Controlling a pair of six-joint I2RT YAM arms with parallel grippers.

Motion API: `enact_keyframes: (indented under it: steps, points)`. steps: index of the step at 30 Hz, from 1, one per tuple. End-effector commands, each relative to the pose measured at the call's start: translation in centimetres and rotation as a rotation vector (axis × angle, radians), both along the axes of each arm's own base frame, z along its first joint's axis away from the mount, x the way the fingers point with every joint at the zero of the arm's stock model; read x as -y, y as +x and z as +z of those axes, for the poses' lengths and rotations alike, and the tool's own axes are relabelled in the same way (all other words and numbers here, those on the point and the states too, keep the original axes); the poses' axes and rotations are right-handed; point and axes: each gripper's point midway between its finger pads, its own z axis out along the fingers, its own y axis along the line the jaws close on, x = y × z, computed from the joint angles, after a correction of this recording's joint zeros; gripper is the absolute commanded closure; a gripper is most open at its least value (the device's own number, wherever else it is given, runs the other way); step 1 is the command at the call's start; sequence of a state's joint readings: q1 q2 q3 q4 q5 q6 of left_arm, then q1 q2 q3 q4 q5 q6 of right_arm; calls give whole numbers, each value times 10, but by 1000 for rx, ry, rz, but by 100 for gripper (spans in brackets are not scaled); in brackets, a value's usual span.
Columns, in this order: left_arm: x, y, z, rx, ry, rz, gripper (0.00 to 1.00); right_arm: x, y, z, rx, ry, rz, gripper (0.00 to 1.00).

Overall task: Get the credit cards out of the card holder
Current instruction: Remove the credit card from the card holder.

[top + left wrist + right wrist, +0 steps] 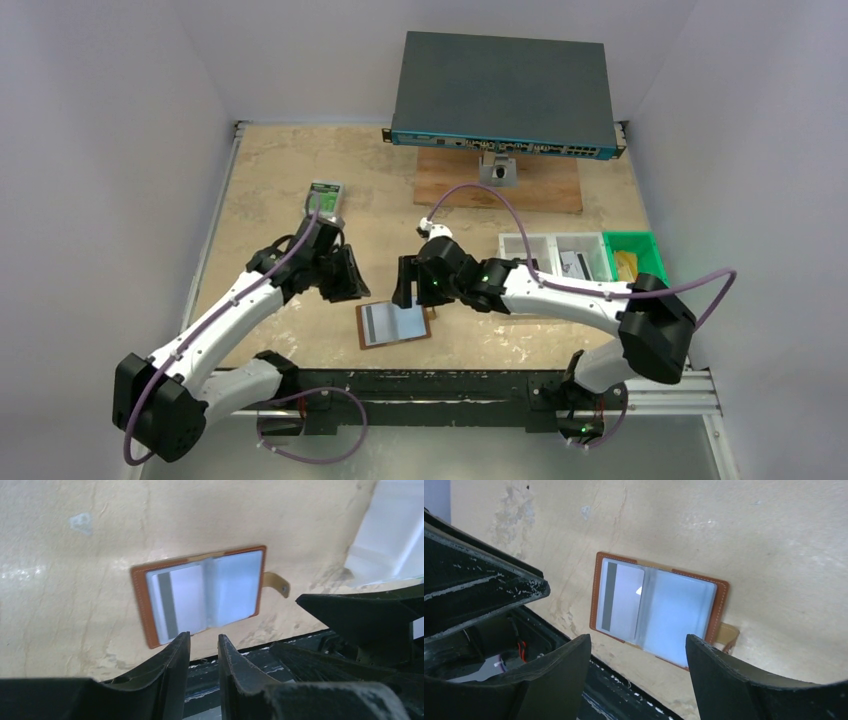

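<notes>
**Holder open flat, both grippers empty**

The card holder (393, 324) lies open on the table (270, 190) near the front edge, between your arms. Left gripper (203, 637) fingers stand slightly apart, right gripper (638, 642) wide apart; neither holds anything. The striped card (620, 605) looks thin, stiff, slick: pinch its exposed edge and pin the soft leather. The other pocket possibly holds a card, unclear.

The card holder (659, 609) is smooth tan-brown leather with a pale stitched border. Its inner pockets look like slick, faintly shiny grey-blue plastic. The card (621, 605) is glossy plastic with a dark matt stripe. The table (749, 525) looks like mottled beige stone or laminate with a slight sheen. The fingers (729, 680) of the right gripper (638, 642) are matt black plastic.
</notes>
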State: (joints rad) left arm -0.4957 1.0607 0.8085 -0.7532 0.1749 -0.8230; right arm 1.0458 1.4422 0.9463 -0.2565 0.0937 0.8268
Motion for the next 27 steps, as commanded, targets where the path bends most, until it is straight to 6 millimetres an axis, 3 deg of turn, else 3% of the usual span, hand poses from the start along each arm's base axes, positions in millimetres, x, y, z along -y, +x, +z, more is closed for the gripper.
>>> enact_keyframes:
  steps: [1, 11, 19, 27]
  points:
    - [-21, -18, -21, -59, 71, 5, 73, -34, -2, 6, -26, 109, 74, 31]
    - [-29, -23, -54, -121, 88, 56, 76, -60, -4, -28, -86, 86, 116, 38]
    - [-20, -18, -71, -151, 59, 59, 79, -61, -3, -55, -108, 49, 118, 43]
    - [-10, -18, -84, -182, 21, 31, 83, -62, -8, -69, -143, 45, 121, 50]
